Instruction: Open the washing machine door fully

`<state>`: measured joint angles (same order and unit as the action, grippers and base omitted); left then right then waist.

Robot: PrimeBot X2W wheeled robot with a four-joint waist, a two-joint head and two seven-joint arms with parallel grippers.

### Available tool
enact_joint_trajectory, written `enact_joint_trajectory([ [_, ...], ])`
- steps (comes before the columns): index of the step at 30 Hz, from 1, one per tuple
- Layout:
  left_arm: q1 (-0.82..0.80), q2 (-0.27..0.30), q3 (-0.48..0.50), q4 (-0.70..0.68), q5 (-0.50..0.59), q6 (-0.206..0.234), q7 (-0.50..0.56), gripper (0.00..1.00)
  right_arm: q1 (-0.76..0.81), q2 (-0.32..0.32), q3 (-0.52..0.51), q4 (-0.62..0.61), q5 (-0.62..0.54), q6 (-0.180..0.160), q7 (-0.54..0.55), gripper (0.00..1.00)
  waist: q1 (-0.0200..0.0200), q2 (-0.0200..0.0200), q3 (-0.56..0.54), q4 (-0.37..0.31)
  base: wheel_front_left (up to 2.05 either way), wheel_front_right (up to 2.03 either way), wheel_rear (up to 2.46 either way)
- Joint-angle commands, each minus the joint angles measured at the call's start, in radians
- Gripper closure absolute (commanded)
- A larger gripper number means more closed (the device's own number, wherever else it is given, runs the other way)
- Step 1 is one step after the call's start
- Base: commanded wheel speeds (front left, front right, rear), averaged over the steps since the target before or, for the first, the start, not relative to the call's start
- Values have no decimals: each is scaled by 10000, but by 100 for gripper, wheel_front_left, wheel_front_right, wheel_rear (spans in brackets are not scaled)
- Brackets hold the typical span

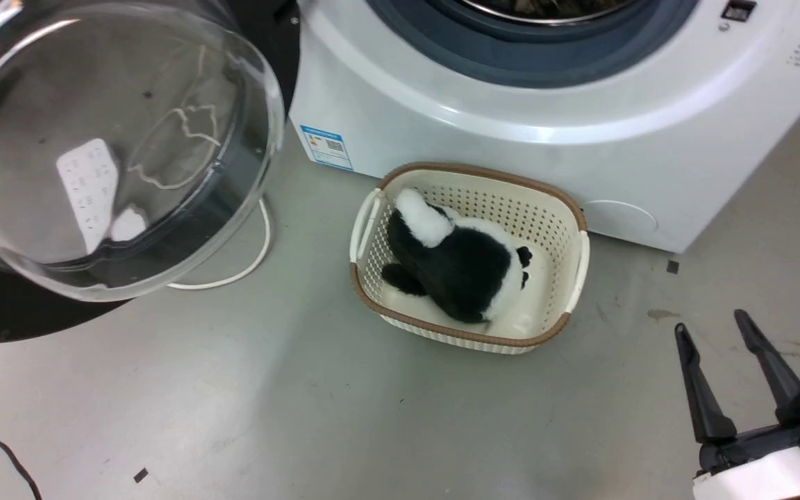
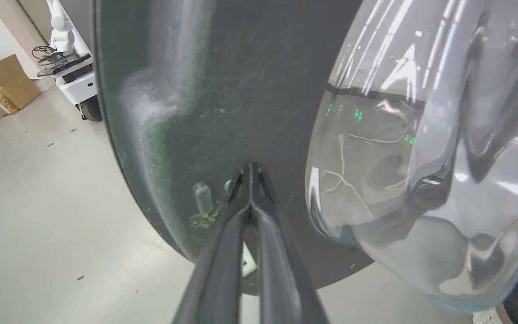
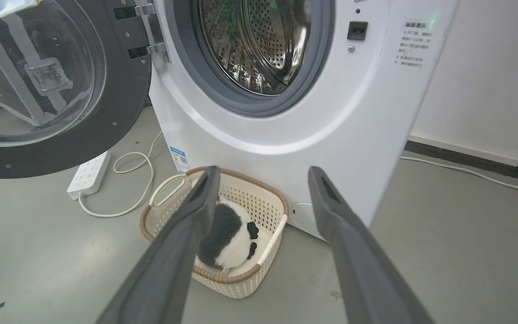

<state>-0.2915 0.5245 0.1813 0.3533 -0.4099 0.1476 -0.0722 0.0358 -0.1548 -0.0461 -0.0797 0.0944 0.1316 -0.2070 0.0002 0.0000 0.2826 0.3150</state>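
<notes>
The washing machine door (image 1: 108, 139) is swung out to the left of the washing machine (image 1: 511, 132), its clear glass bowl bulging toward the head camera. In the left wrist view my left gripper (image 2: 250, 167) is shut, its tips touching the door's matte black face (image 2: 223, 90) beside the glass bowl (image 2: 421, 157). The right wrist view shows the door (image 3: 119, 112) hanging on its hinge (image 3: 146, 31) and the steel drum (image 3: 259, 40) exposed. My right gripper (image 1: 709, 321) stands open and empty over the floor at the lower right, well clear of the door, and appears as right gripper (image 3: 263, 170).
A cream basket (image 1: 567, 208) holding a black-and-white plush (image 1: 462, 264) sits on the floor before the machine. A white power strip (image 3: 89, 175) with looped cable lies under the door. Behind the door stand another white robot (image 2: 68, 54) and cardboard boxes (image 2: 2, 81).
</notes>
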Motion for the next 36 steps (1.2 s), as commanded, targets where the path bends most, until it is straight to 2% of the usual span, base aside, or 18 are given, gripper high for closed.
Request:
enact_joint_trajectory([
  [1, -151, 56, 20, 114, -41, -50, -117, 100, -57, -26, -39, -72, -43, -9, 12, 0, -2, 0, 46, -66, 0, 0, 0],
  [7, -190, -165, -129, 121, 119, -31, -1053, 100, -157, 102, -223, -62, -77, -9, -81, 0, -2, 0, -174, -235, 0, 0, 0],
  [11, 134, -453, -357, -838, 422, 184, -1440, 100, -134, 270, -389, -38, -136, -9, -227, 0, -2, 0, -629, -367, 0, 0, 0],
  [14, 596, -621, -678, -1903, 1002, 547, -1611, 100, -125, 408, -505, -17, -178, -9, -373, 0, -2, 0, -1086, -537, 0, 0, 0],
  [18, 1317, -1382, -1404, -3525, 1358, 848, -1652, 100, -169, 593, -778, -58, -364, -9, -504, 0, -2, 0, -1713, -890, 0, 0, 0],
  [23, 2199, -2131, -2363, -4804, 1630, 1067, -1373, 100, -98, 757, -667, -296, -752, -9, -541, 0, -2, 0, -2183, -1440, 0, 0, 0],
  [31, 3036, -2957, -3552, -4706, 1800, 1101, -1409, 100, 337, 936, -486, -250, -840, -9, -545, 0, -2, 0, -2502, -2021, 0, 0, 0],
  [32, 3109, -3040, -3651, -4601, 1799, 1099, -1437, 97, 389, 954, -478, -208, -840, -9, -546, 0, -2, 0, -2526, -2053, 0, 0, 0],
  [33, 3171, -3107, -3770, -4481, 1814, 1073, -1468, 37, 446, 970, -483, -160, -835, -9, -546, 0, -2, 0, -2549, -2078, 0, 0, 0],
  [34, 3229, -3165, -3911, -4346, 1829, 1017, -1495, 0, 500, 984, -491, -113, -829, -9, -546, 0, -2, 0, -2570, -2110, 0, 0, 0],
  [36, 3333, -3259, -4159, -4057, 1881, 938, -1543, 0, 587, 1005, -496, -1, -827, -9, -546, 0, -2, 0, -2601, -2167, 0, 0, 0],
])
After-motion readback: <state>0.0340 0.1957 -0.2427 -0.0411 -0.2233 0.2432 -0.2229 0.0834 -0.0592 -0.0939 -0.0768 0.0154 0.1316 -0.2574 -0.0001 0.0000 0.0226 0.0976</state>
